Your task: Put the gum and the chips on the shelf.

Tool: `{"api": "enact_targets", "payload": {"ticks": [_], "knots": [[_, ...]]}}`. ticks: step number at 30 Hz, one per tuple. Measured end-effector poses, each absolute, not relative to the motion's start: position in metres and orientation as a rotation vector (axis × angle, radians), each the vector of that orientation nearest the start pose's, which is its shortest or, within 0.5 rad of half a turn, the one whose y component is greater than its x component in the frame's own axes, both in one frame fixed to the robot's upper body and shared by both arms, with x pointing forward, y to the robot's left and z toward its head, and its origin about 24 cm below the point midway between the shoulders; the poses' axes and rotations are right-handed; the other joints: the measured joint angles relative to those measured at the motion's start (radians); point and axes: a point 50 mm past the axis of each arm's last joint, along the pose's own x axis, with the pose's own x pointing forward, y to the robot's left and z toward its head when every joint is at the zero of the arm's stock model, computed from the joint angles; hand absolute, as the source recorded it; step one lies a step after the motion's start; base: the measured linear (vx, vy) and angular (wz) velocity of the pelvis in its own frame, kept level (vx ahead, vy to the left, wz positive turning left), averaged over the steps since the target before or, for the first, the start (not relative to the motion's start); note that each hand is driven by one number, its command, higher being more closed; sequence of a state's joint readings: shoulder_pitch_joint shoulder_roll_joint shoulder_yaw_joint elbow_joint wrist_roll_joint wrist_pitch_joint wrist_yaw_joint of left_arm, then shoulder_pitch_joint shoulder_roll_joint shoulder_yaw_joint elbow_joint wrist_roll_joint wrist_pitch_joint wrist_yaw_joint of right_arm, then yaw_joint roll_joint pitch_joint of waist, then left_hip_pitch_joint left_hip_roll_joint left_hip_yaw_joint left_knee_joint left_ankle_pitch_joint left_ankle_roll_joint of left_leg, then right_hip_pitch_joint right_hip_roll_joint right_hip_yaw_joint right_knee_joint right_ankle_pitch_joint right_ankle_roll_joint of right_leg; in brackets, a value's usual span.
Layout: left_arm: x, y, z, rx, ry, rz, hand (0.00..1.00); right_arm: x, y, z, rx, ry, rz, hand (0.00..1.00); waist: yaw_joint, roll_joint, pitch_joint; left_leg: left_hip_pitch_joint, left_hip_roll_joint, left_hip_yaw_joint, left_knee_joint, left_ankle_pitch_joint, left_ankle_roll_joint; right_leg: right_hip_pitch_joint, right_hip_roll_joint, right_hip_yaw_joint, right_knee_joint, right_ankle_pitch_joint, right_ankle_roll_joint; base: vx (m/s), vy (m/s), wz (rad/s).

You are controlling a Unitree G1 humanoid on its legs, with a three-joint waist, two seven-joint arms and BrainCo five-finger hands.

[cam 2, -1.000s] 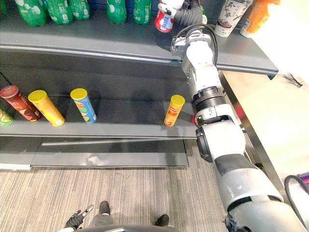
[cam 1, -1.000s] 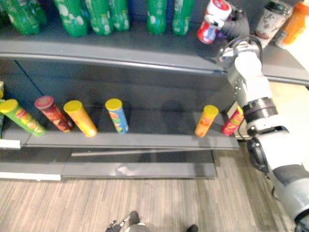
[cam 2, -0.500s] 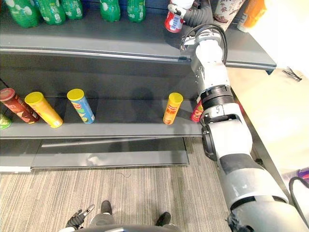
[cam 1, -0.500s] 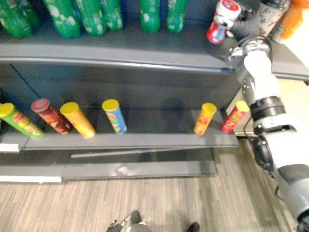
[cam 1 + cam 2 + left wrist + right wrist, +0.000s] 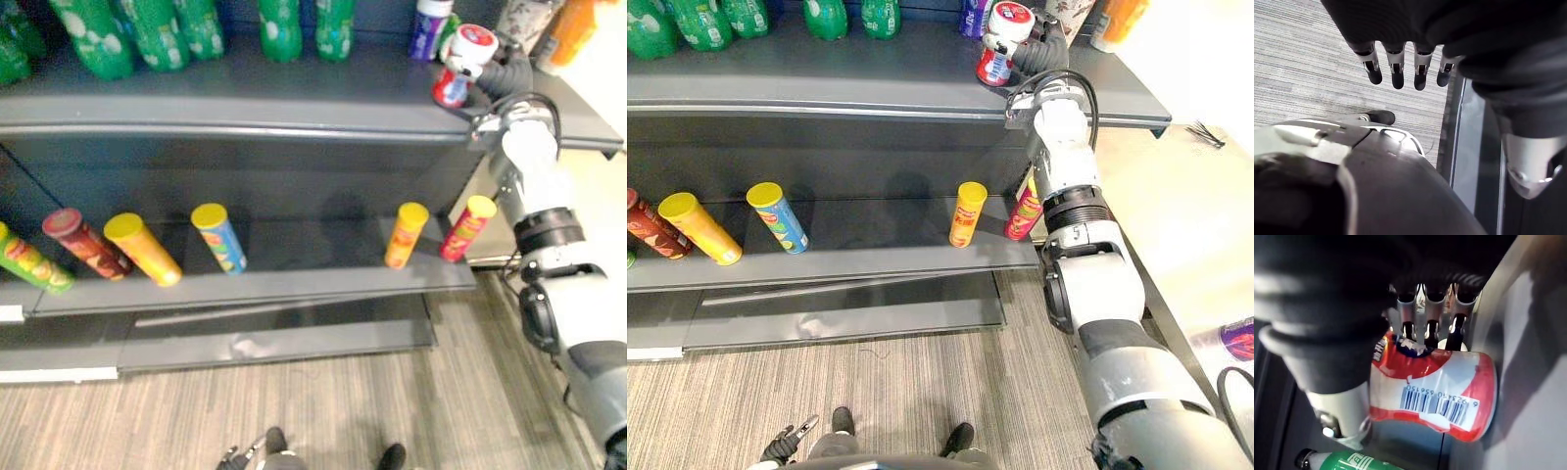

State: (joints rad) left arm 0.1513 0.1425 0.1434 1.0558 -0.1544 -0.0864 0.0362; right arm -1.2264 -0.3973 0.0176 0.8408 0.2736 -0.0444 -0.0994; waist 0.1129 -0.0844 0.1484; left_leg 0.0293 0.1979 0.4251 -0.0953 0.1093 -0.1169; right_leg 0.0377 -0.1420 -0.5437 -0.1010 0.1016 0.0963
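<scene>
Nearest, the left hand (image 5: 1397, 73) hangs low over the striped floor (image 5: 1298, 63), fingers straight and holding nothing. On the lower shelf (image 5: 872, 257) stand leaning chips tubes. The red tube (image 5: 1024, 215) at the right end is just beside the right forearm, so a careless pull-back of that arm could, I judge, sweep it off the end; the orange tube (image 5: 967, 213) next to it might go too.

Farther up, the right hand (image 5: 1043, 49) has its fingers and thumb curled round the gum canister (image 5: 1002, 44) over the right part of the upper shelf (image 5: 823, 88). The canister is tilted, and I cannot tell whether its base touches the shelf. Let go at this lean, it would likely topple, roll to the near edge and drop. Pushing deeper risks knocking the purple canister (image 5: 429, 24) just behind it.

The gum canister is a short, round plastic tub, red and white with a barcode on its side and a red lid; it looks smooth and rigid, so it could slip in a loose hold
</scene>
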Motion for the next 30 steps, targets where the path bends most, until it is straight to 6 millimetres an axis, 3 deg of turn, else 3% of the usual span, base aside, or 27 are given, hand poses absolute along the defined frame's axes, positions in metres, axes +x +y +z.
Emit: {"api": "enact_targets", "payload": {"ticks": [5, 6, 10, 30], "knots": [[0.069, 0.229, -0.159, -0.053, 1.083, 0.366, 0.0, 0.411, -0.182, 0.288, -0.056, -0.432, -0.086, 1.0, 0.0, 0.0, 0.0, 0.007, 0.0, 0.004, 0.0, 0.0, -0.001, 0.002, 0.0, 0.005, 0.002, 0.0, -0.001, 0.0, 0.0, 0.0], [0.069, 0.229, -0.159, -0.053, 1.083, 0.366, 0.0, 0.411, -0.182, 0.288, -0.056, -0.432, -0.086, 0.0, 0.0, 0.0, 0.0, 0.007, 0.0, 0.004, 0.0, 0.0, -0.001, 0.002, 0.0, 0.005, 0.002, 0.0, -0.001, 0.0, 0.0, 0.0], [0.069, 0.229, -0.159, -0.053, 1.084, 0.366, 0.0, 0.412, -0.183, 0.281, -0.065, -0.414, -0.071, 0.0, 0.0, 0.0, 0.0, 0.007, 0.0, 0.004, 0.0, 0.0, -0.001, 0.002, 0.0, 0.006, 0.002, 0.0, -0.001, 0.0, 0.0, 0.0], [0.069, 0.229, -0.159, -0.053, 1.084, 0.366, 0.0, 0.41, -0.188, 0.286, -0.038, -0.434, -0.121, 0.0, -0.003, -0.002, -0.001, 0.009, 0.0, 0.006, 0.0, 0.001, 0.001, 0.003, 0.001, 0.008, -0.001, 0.008, -0.006, 0.0, 0.0, 0.0]]}}
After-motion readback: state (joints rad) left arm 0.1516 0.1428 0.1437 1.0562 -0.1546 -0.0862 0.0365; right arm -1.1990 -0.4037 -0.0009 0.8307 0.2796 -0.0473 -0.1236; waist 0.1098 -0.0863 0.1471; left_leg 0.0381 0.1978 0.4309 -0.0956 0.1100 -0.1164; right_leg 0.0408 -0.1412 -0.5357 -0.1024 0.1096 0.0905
